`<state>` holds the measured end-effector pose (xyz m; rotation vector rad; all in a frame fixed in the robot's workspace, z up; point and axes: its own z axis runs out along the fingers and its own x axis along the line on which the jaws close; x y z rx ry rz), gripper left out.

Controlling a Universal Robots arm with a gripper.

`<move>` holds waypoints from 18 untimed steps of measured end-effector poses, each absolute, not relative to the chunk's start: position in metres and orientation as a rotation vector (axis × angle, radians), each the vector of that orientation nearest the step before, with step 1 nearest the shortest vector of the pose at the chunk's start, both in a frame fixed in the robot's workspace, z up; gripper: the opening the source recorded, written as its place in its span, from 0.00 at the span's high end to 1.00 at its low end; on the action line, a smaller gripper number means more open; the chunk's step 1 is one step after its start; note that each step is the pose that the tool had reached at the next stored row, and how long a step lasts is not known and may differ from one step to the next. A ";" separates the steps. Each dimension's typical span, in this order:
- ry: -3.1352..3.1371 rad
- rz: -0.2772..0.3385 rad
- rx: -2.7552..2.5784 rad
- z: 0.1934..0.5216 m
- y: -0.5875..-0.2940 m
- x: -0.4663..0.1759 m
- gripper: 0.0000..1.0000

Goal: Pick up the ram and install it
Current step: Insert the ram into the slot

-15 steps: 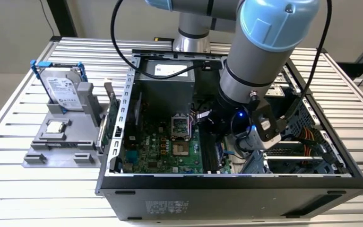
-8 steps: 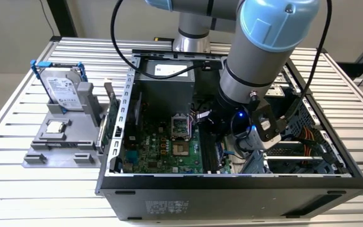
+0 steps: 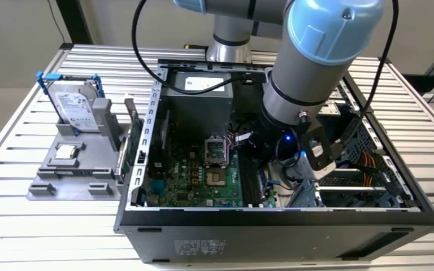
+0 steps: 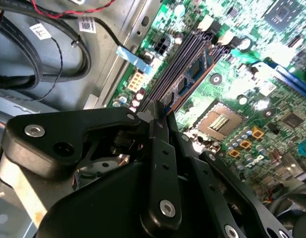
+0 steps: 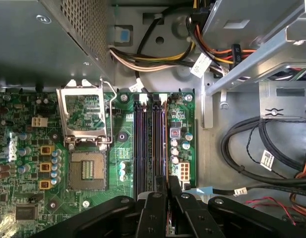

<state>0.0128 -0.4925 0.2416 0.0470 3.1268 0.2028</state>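
The ram [image 4: 188,79] stood on edge in one of the memory slots [image 5: 148,144] of the motherboard [image 5: 29,163], seen in the second wrist view as a thin green strip with a blue-labelled face running away from the gripper [image 4: 160,111]. Its near end was hidden between the black fingers [image 4: 159,148], which were closed flat against it on both sides. In the first wrist view the stick showed only edge-on as a thin line among the dark slots, its lower part cut off behind the gripper [image 5: 167,184]. Beside the slots lay the open processor socket [image 5: 86,171] with its metal frame tipped up. Bundles of cables [image 5: 252,148] ran along the bare metal floor of the computer case [image 3: 277,217]. In the exterior view the arm [image 3: 307,73] reached down into the open case and covered part of the slots. On the table [image 3: 21,226], towards the exterior view's left, a hard drive [image 3: 75,107] stood upright in a grey holder [image 3: 66,175].
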 end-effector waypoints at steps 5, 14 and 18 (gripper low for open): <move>3.116 0.277 0.053 0.241 -0.495 0.013 1.00; 3.101 0.354 0.053 0.241 -0.506 0.013 1.00; 3.101 0.354 0.054 0.238 -0.507 0.013 1.00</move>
